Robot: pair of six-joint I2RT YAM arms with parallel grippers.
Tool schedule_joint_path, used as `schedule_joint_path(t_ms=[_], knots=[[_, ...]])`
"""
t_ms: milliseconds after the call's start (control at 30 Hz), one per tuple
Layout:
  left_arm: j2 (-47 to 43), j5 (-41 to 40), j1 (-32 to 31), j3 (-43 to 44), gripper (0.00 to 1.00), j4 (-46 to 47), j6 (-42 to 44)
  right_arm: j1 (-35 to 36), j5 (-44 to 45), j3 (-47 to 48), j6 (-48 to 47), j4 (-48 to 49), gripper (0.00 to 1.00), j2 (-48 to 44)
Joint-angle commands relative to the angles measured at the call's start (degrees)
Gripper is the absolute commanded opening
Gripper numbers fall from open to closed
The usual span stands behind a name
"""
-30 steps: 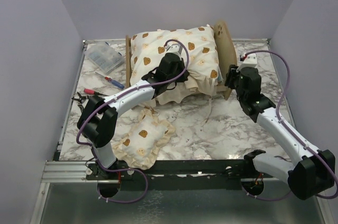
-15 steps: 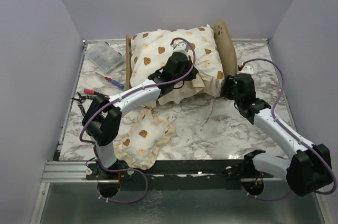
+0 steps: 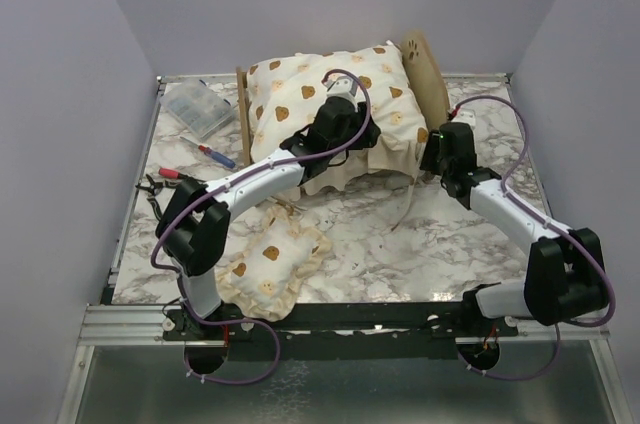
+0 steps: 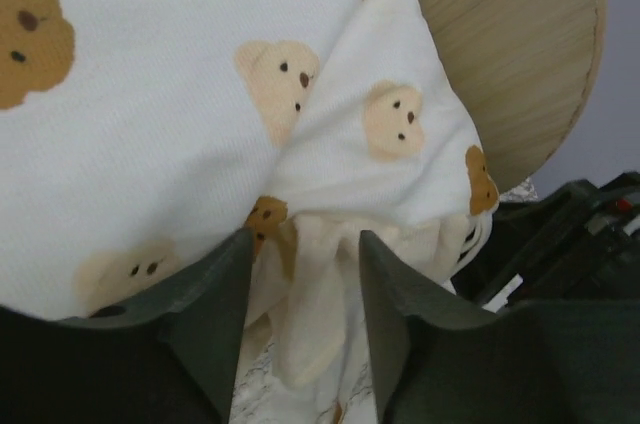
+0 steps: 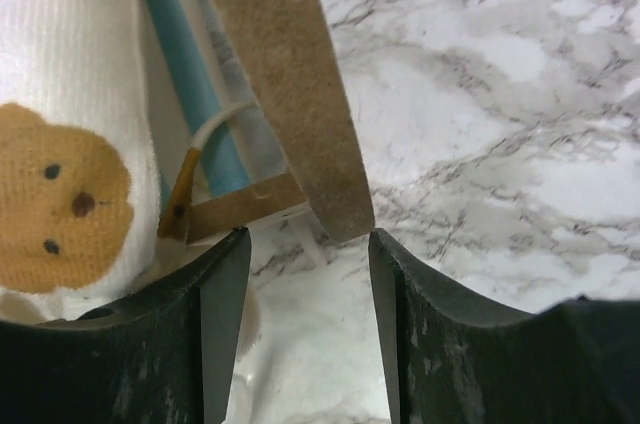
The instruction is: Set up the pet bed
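The pet bed stands at the back of the table, its plywood headboard [image 3: 426, 72] on the right and its low footboard [image 3: 242, 104] on the left. The big bear-print cushion [image 3: 310, 94] lies across it. My left gripper [image 3: 347, 132] is open at the cushion's near edge. In the left wrist view the cushion's ruffle [image 4: 310, 294] hangs loose in the left gripper [image 4: 303, 269], with the headboard [image 4: 520, 54] beyond. My right gripper [image 3: 438, 152] is open at the headboard's near corner. In the right wrist view the headboard's edge [image 5: 300, 94] ends just above the right gripper [image 5: 305, 284], beside the blue-striped base [image 5: 190, 84].
The small bear-print pillow [image 3: 270, 259] lies on the marble table near the left arm's base. A clear plastic box [image 3: 197, 109], a screwdriver [image 3: 215, 155] and pliers [image 3: 160, 182] sit at the left. Loose tie strings [image 3: 405, 206] trail in front of the bed. Walls close in on three sides.
My left gripper has slid right along the cushion's edge and opened, letting the ruffle go. The right gripper has moved in to the headboard's near corner. The cushion sits about where it was on the bed.
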Motion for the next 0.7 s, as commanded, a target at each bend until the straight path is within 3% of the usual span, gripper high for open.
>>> schedule_joint_path(t_ms=[0,167,433,500,600,667], knots=[[-5.7,-1.4,0.4,-1.4,0.56,-1.5,2.7,-2.8,-1.3,5.8,-2.9,5.5,0.54,3.9],[-10.7,-2.1,1.3,-3.8,0.69,-4.9,5.6,-3.4,-4.9,7.6,-2.5,0.1,0.55,3.6],[-22.1,-3.0,1.8,-8.9,0.79,-10.7,12.7,-3.5,-8.5,-4.7,5.2,-5.7,0.55,-9.2],[-25.5,-3.5,1.9,-10.3,0.83,-12.1,15.2,-3.4,-8.5,-6.5,5.8,-5.3,0.55,-9.5],[-31.8,-4.4,2.0,-14.1,0.98,-12.7,18.6,-3.4,-7.4,-7.5,6.4,-3.4,0.52,-6.8],[-36.5,-6.0,1.9,-17.4,0.99,-12.8,20.9,-3.5,-7.1,-7.8,7.6,-1.2,0.5,-4.2]])
